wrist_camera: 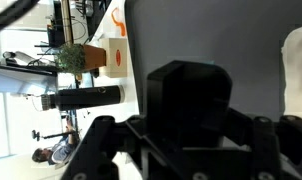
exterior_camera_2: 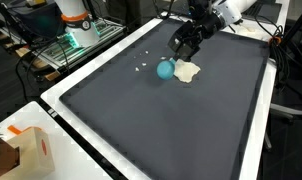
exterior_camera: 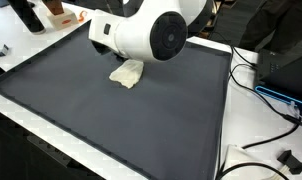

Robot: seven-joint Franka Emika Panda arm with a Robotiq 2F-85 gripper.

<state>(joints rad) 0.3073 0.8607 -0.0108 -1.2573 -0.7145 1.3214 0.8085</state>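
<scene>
Where the gripper (exterior_camera_2: 185, 47) hangs above the dark mat (exterior_camera_2: 141, 120), 1 teal ball (exterior_camera_2: 166, 69) is held just beside a beige cloth (exterior_camera_2: 188, 72). The jaw spread cannot be told.

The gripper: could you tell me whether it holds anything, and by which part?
The teal ball is held between the fingers; the gripper hangs near the cream cloth.

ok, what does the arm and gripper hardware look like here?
The arm is glossy white with rounded links and a black round joint cap. The gripper is all black: chunky body, jointed fingers. No markings legible.
</scene>
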